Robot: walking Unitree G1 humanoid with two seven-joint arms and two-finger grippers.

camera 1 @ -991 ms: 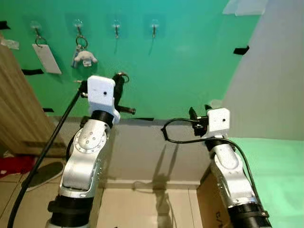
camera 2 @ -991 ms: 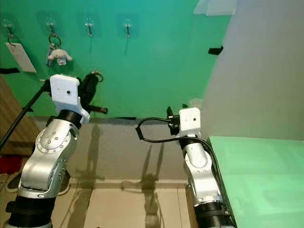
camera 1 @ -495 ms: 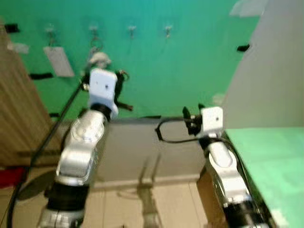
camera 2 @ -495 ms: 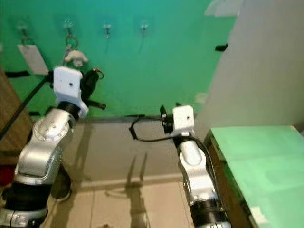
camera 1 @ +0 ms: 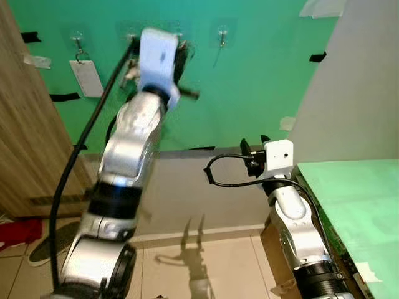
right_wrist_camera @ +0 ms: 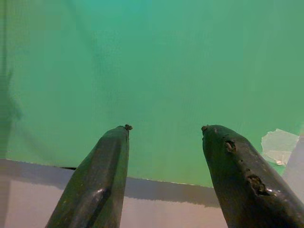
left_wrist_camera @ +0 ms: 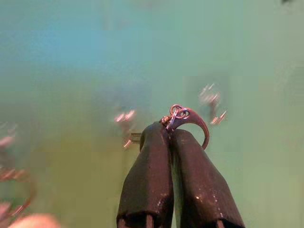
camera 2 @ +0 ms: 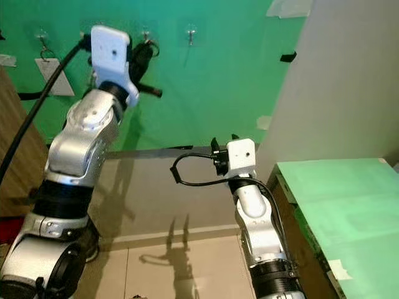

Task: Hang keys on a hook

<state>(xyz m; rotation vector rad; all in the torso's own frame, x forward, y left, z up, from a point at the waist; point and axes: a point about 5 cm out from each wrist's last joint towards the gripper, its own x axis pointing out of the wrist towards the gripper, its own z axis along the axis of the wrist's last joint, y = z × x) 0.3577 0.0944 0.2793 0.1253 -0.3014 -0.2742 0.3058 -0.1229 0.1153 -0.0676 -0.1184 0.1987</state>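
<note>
My left gripper (camera 1: 179, 50) is raised against the green wall (camera 1: 249, 81) at the row of small clear hooks. Its fingers are shut on a metal key ring (left_wrist_camera: 190, 122), which sticks out past the fingertips. The wrist view shows blurred hooks (left_wrist_camera: 211, 97) close on either side of the ring. One hook (camera 1: 222, 36) just right of the gripper is bare. The far left hook (camera 1: 78, 43) carries a white tag (camera 1: 86, 78). A pale plush charm (camera 1: 129, 72) peeks out behind my left arm. My right gripper (right_wrist_camera: 164, 127) is held low, open, facing the wall.
A wooden panel (camera 1: 25, 124) stands at the left, and a grey wall (camera 1: 355, 93) at the right. A green tabletop (camera 1: 349, 199) lies beside my right arm. A black cable (camera 1: 81, 149) runs along my left arm. A red cloth (camera 1: 19, 230) lies on the tiled floor.
My left arm has risen from chest height up to the hook row, still holding the key ring. The camera view has shifted. The right arm has kept its pose.
</note>
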